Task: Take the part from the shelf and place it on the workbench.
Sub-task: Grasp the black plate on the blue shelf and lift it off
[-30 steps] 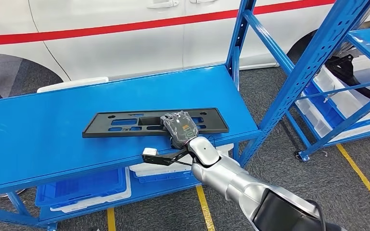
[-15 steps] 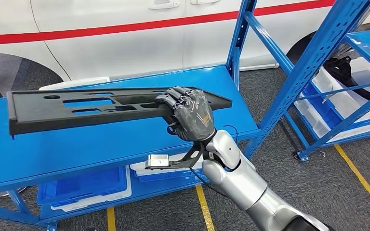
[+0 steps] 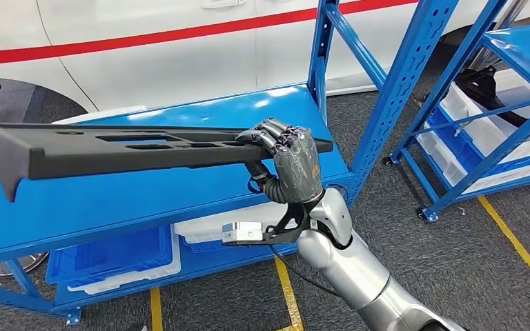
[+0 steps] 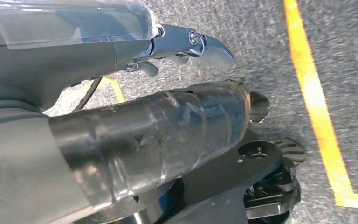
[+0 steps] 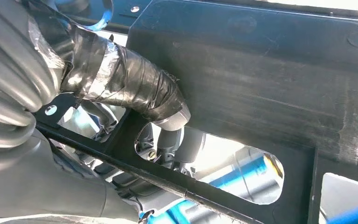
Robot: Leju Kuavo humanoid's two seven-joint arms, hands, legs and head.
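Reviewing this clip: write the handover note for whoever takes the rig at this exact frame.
Right hand: grips the long black part near one end, holding it roughly level above the blue shelf.
Left hand: hangs over the floor, holds nothing; fingers hard to read.
Done: part is off the shelf.
Left: carry it to the workbench, which I can't see here, and set it down.

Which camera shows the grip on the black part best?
The head view: the right hand grips the black part, lifted off the blue shelf. The right wrist view shows its underside up close. The left wrist view faces the floor.
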